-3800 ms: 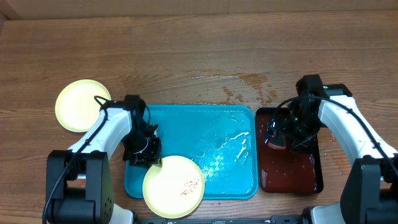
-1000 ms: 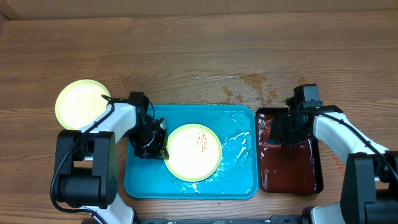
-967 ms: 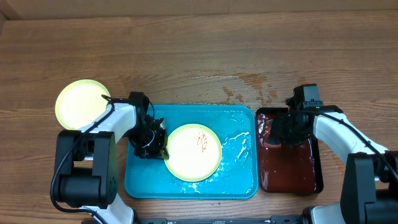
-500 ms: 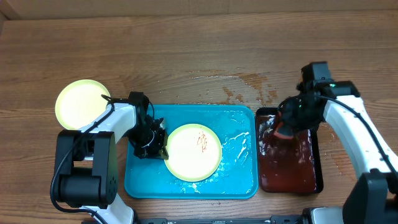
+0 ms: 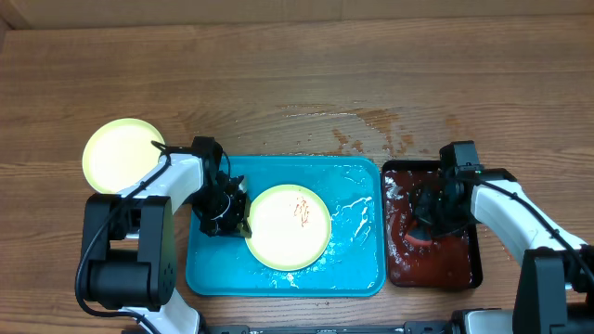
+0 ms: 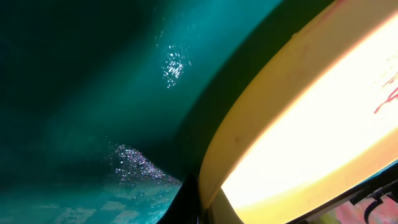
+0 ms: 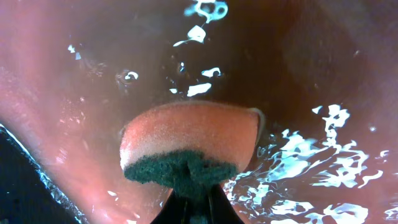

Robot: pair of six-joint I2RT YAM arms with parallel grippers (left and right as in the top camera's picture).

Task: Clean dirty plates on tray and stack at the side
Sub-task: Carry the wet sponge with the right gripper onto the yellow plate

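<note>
A pale yellow plate [image 5: 290,226] with a small red smear lies in the middle of the wet turquoise tray [image 5: 278,283]. My left gripper [image 5: 244,225] is shut on this plate's left rim. The left wrist view shows the rim [image 6: 273,118] close up over the tray floor [image 6: 93,93], with my left gripper [image 6: 202,208] pinching it at the bottom edge. My right gripper [image 5: 425,223] is shut on an orange sponge [image 5: 417,237] with a green scrub side. The right wrist view shows the sponge [image 7: 189,140] in my right gripper [image 7: 189,202], low over wet red plastic.
The dark red-brown tray [image 5: 436,269], with water in it [image 7: 323,155], stands right of the turquoise one. A second yellow plate [image 5: 122,156] lies on the wooden table at the far left. Water is splashed on the table [image 5: 367,130] behind the trays.
The plate has gone from the tray's front edge to its middle. In the last second my right gripper rose with the sponge, then came back down into the red tray. The left arm had moved down and sideways before that.
</note>
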